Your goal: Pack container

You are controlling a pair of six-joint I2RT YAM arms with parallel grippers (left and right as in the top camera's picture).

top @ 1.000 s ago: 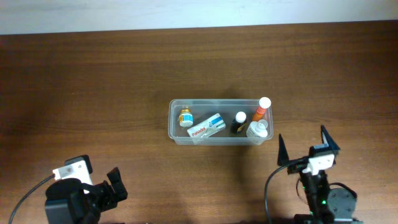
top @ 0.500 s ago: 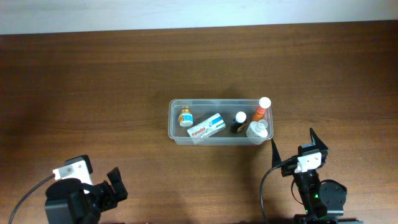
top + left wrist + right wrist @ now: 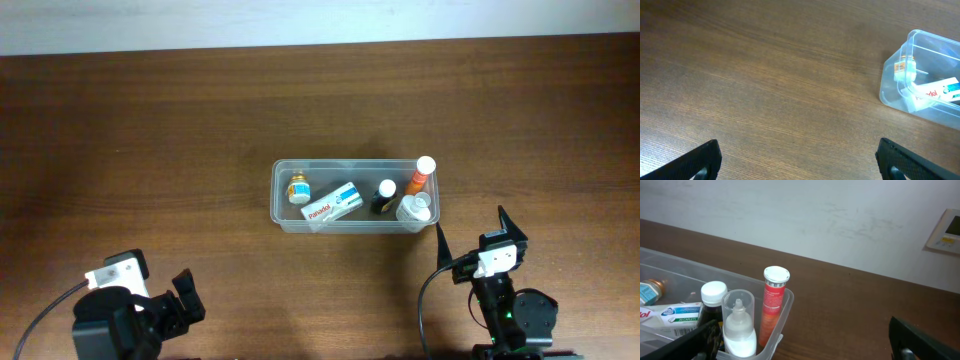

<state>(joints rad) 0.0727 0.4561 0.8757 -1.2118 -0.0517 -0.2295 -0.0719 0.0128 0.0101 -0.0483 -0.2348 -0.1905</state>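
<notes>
Overhead, the container (image 3: 345,170) lies lengthwise mid-desk (image 3: 150,150), holding a small jar (image 3: 298,188) at its 9 o'clock end, a Panadol box (image 3: 334,202), a dark bottle (image 3: 384,196), and at its 3 o'clock end an orange tube (image 3: 420,177) beside a clear pump bottle (image 3: 413,208). The left jaws are well off at the container's 7 o'clock and the right jaws near its 5 o'clock. Left wrist: the left jaws stand released and empty over bare desk, the container at 2 o'clock. Right wrist: the right jaws are likewise spread and empty, the container at 9 o'clock.
</notes>
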